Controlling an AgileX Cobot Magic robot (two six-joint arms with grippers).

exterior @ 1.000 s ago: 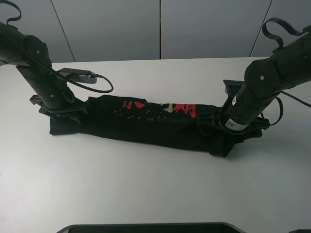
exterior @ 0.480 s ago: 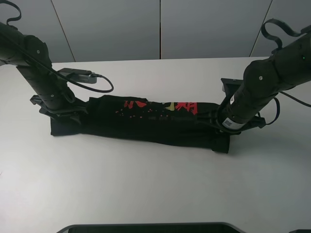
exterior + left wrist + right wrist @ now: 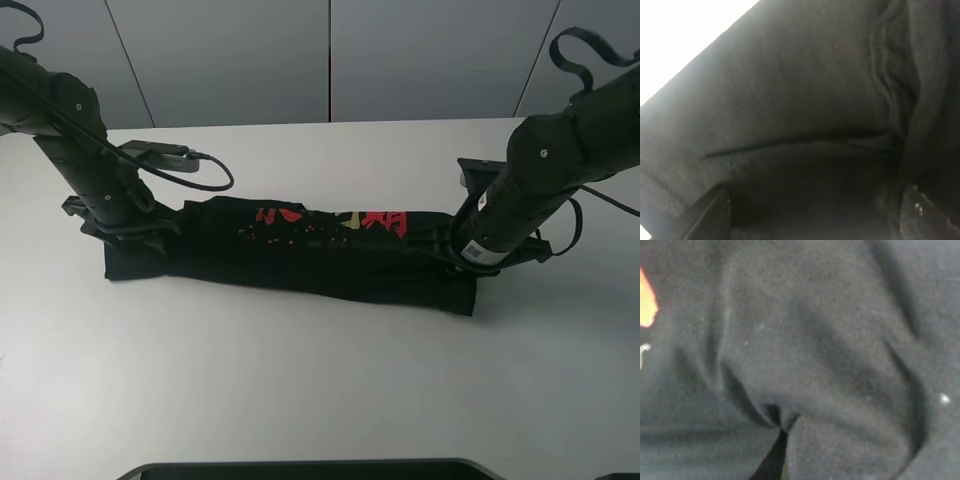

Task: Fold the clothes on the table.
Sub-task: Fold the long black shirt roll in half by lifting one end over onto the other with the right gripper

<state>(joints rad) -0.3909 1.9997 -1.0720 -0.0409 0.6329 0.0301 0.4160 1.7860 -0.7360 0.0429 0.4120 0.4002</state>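
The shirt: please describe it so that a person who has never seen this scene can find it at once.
A large white table fills the high view; the black left arm and right arm reach onto it. Between them lies the shirt, a long black folded strip. Only it is cloth, with red and yellow print along its far edge.

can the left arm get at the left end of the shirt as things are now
Probably yes. The left gripper sits over that end of the shirt, its fingers spread above the cloth, and nothing visible blocks it.
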